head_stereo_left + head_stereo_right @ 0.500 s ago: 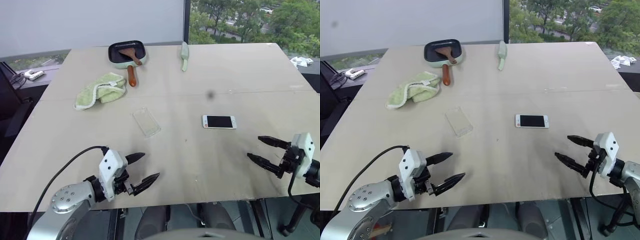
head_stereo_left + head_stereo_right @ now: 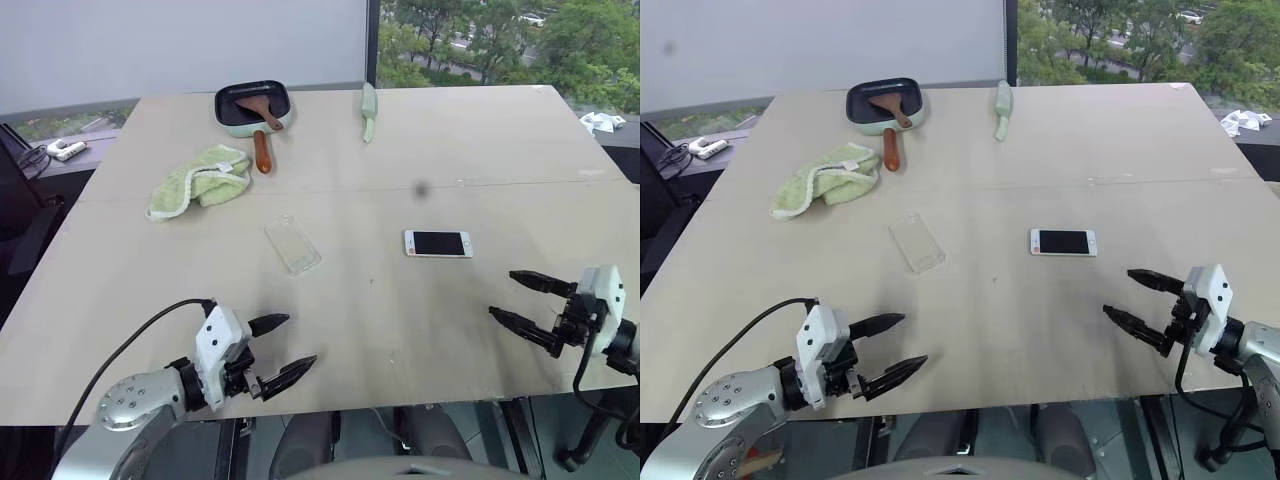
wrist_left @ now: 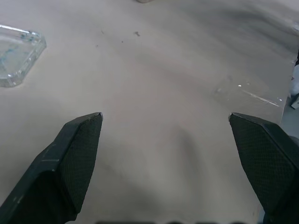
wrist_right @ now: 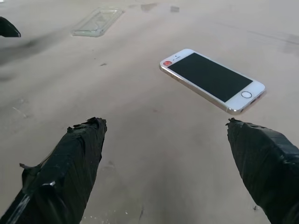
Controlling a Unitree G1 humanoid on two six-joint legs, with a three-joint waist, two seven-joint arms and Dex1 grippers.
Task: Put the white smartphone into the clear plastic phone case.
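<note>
**Phone and case both lie flat on the table, not yet together**

Grippers come first, close to me. My left gripper (image 2: 280, 347) hangs over the near edge of the table (image 2: 480, 170) with its two black fingers spread wide, and it holds nothing. My right gripper (image 2: 519, 299) hangs over the near right side, also spread wide and holding nothing.

A bit farther out lies the white phone (image 2: 438, 244), flat, with its black screen up. It is near my right gripper but not touching it. The clear case (image 2: 293, 244) lies flat too, out past my left gripper. The phone and the case are well apart, with bare table between them.

Farther back sits a green cloth (image 2: 200, 179), all bunched up. At the far end is a dark pan (image 2: 253, 106) with a brown wooden spatula (image 2: 261, 126) resting in it. Near the pan lies a pale green tool (image 2: 369, 111).
</note>
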